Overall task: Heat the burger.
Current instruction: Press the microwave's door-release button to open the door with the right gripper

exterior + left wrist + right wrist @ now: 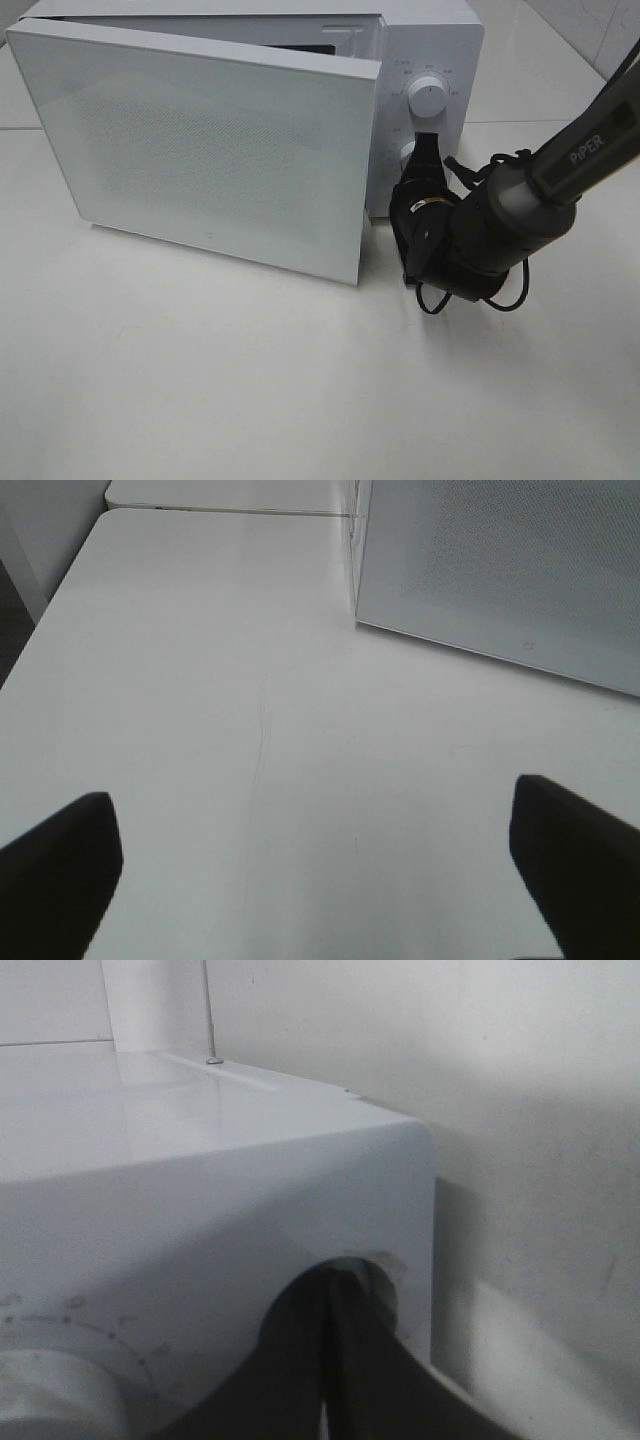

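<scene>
The burger is out of view; the white microwave's (432, 40) door (200, 150) stands partly open towards me and hides the inside. My right gripper (424, 152) is at the control panel, its dark fingers closed together on the lower knob (406, 153). In the right wrist view the fingers (300, 1360) meet at that knob's rim (386, 1282). My left gripper (315, 870) is open and empty over bare table, its two fingertips (60, 860) far apart. It does not show in the exterior high view.
The upper knob (428, 97) sits above the right gripper. The door's outer face also shows in the left wrist view (500, 570). The microwave stands on a white table (200, 380). A wall stands behind the microwave (520, 1080).
</scene>
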You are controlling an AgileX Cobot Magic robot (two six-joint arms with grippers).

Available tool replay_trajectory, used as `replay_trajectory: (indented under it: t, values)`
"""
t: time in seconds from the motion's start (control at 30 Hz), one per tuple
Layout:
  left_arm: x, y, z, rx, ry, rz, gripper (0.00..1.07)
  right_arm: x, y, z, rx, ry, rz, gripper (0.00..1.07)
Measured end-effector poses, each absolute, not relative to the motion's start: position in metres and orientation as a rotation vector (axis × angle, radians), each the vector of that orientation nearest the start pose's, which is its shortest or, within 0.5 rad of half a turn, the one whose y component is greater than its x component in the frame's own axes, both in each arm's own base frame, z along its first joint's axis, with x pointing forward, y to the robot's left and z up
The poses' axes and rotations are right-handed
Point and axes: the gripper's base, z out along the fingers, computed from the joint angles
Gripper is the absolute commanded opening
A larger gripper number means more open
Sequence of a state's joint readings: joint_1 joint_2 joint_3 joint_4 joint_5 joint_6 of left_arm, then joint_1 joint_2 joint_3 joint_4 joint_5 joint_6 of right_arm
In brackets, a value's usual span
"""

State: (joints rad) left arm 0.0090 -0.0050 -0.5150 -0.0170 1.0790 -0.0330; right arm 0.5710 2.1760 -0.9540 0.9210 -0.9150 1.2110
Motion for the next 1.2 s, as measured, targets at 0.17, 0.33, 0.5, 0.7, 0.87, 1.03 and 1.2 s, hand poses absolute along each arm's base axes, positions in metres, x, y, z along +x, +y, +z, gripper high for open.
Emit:
replay_trajectory:
  t: [0.17, 0.33, 0.5, 0.7, 0.87, 1.03, 1.2]
  values:
    - [-0.008, -0.001, 0.28, -0.042, 2.042, -0.035, 0.98, 0.352, 0.16, 0.084, 1.573, 1.309, 0.911, 0.0]
    - [-0.008, -0.001, 0.28, -0.042, 2.042, -0.035, 0.98, 0.352, 0.16, 0.084, 1.574, 1.311, 0.909, 0.0]
    - [-0.008, -0.001, 0.28, -0.042, 2.042, -0.035, 0.98, 0.352, 0.16, 0.084, 1.573, 1.312, 0.907, 0.0]
    - [-0.008, -0.001, 0.28, -0.042, 2.042, -0.035, 0.98, 0.349, 0.161, 0.083, 1.567, 1.318, 0.905, 0.0]
    - [-0.008, -0.001, 0.28, -0.042, 2.042, -0.035, 0.98, 0.348, 0.162, 0.082, 1.561, 1.334, 0.905, 0.0]
    - [-0.008, -0.001, 0.28, -0.042, 2.042, -0.035, 0.98, 0.342, 0.159, 0.087, 1.535, 1.37, 0.91, 0.0]
    - [-0.008, -0.001, 0.28, -0.042, 2.042, -0.035, 0.98, 0.334, 0.159, 0.092, 1.49, 1.473, 0.887, 0.0]
